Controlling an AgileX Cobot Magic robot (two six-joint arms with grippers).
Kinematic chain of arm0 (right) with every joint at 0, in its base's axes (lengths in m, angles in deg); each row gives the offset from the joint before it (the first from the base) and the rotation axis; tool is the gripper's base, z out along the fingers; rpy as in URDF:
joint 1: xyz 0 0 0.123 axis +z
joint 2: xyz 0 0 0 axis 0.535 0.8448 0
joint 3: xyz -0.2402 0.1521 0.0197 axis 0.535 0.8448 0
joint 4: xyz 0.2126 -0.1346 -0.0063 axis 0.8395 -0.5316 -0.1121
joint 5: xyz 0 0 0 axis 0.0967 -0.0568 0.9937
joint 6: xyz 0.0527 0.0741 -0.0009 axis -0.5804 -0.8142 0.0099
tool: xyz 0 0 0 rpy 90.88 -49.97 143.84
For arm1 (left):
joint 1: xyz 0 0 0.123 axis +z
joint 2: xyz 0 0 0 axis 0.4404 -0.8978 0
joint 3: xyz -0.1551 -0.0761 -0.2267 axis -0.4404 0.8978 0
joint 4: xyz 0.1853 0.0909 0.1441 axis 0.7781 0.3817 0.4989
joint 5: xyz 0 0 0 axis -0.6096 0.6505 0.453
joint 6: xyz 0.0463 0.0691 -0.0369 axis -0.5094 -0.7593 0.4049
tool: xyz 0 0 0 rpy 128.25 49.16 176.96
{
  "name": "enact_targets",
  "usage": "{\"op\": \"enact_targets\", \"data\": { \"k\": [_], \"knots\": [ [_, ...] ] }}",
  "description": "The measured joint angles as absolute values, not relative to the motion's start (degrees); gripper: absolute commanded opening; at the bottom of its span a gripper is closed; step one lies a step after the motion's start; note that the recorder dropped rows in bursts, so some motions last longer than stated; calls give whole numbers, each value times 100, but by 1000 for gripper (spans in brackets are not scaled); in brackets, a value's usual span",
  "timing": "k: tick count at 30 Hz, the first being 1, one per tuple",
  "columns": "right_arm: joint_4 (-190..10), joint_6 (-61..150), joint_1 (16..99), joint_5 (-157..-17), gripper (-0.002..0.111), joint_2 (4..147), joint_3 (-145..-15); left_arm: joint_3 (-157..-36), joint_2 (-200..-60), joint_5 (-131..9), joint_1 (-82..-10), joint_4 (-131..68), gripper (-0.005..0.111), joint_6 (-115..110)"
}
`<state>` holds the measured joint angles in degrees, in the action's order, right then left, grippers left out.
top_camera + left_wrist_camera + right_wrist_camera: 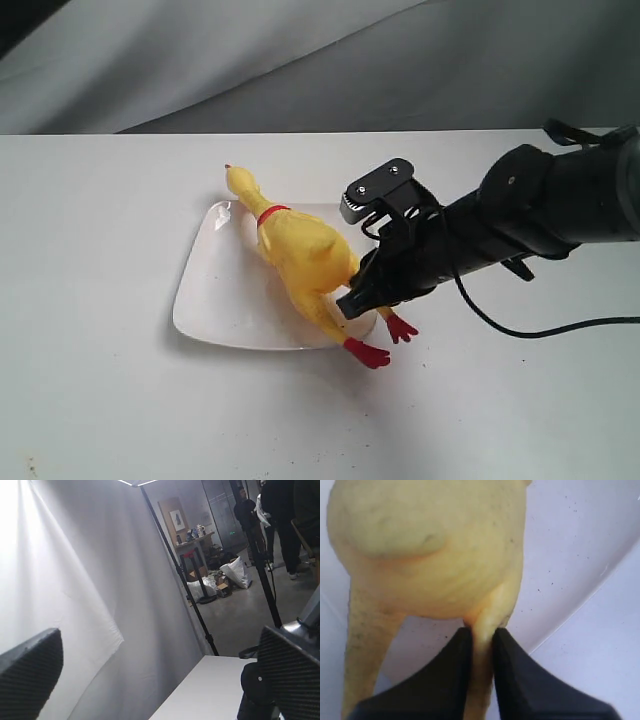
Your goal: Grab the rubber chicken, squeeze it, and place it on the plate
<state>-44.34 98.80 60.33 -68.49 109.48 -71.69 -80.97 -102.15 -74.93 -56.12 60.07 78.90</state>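
The yellow rubber chicken point(296, 252) lies across the white square plate point(210, 290), head toward the far corner, red feet hanging past the near right rim. My right gripper point(358, 290) is shut on one of its legs near the body. In the right wrist view the black fingers point(455, 665) pinch that yellow leg, with the chicken point(430, 545) body just beyond and the plate point(570, 555) under it. The left gripper point(160, 680) is raised off the table, facing the backdrop, jaws wide apart and holding nothing.
White tabletop point(100, 400) surrounds the plate. A grey cloth backdrop point(300, 60) hangs behind. A black cable point(540, 330) trails from the right arm over the table. The left wrist view shows a light stand point(200, 615) and people beyond the table.
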Motion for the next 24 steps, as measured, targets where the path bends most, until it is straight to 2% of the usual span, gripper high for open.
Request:
{"op": "enact_targets", "data": {
  "k": [2,3,5,8,10,11,15,16,24],
  "knots": [
    [-4600,9858,6033,-6720,56,10713,-7169,-8097,-10215,-7493,-5612,6007,99,7890],
    [-4697,9818,6033,-6570,55,10479,-7169,-8097,-10215,-7493,-5612,6007,99,7953],
    [-4976,9556,6033,-6404,45,10047,-7169,-8097,-10215,-7493,-5612,6007,99,7993],
    [-5542,8982,6033,-6214,20,9429,-7169,-8097,-10215,-7493,-5612,6007,91,8006],
    [-6033,8542,6033,-6054,2,8936,-7169,-8097,-10215,-7493,-5612,6007,73,8017],
    [-6328,8324,6033,-5966,0,8664,-7169,-8097,-10215,-7493,-5612,6007,51,8017],
    [-6934,7939,6033,-5818,0,7300,-7169,-8097,-10215,-7493,-5612,6087,5,8028],
    [-6964,7912,6033,-5818,0,6997,-7169,-8097,-10215,-7505,-5612,6096,0,8028],
    [-7015,7648,6033,-5829,0,4911,-7169,-8097,-10215,-7619,-5612,6170,1,8028]
  ]
}}
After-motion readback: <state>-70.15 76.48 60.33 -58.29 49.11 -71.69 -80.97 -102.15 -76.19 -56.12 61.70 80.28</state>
